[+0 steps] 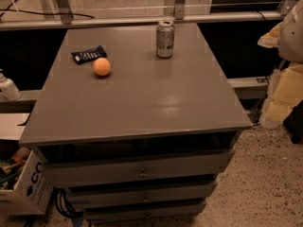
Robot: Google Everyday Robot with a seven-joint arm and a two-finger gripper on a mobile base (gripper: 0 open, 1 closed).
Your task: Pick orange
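The orange (102, 66) is a small round pale-orange fruit resting on the grey table top (142, 98), at the back left. A flat dark snack wrapper (88, 55) lies just behind it and to its left, close to it. My gripper (271, 116) hangs at the lower end of the pale arm (289, 79) at the right edge of the camera view. It is off the table's right side, above the level of the table top and far from the orange. It holds nothing that I can see.
A silver drink can (165, 39) stands upright at the back middle of the table. Drawers (142, 169) sit below the top. A cardboard box (28, 188) is on the floor at lower left, and a white bottle (7, 87) at the left edge.
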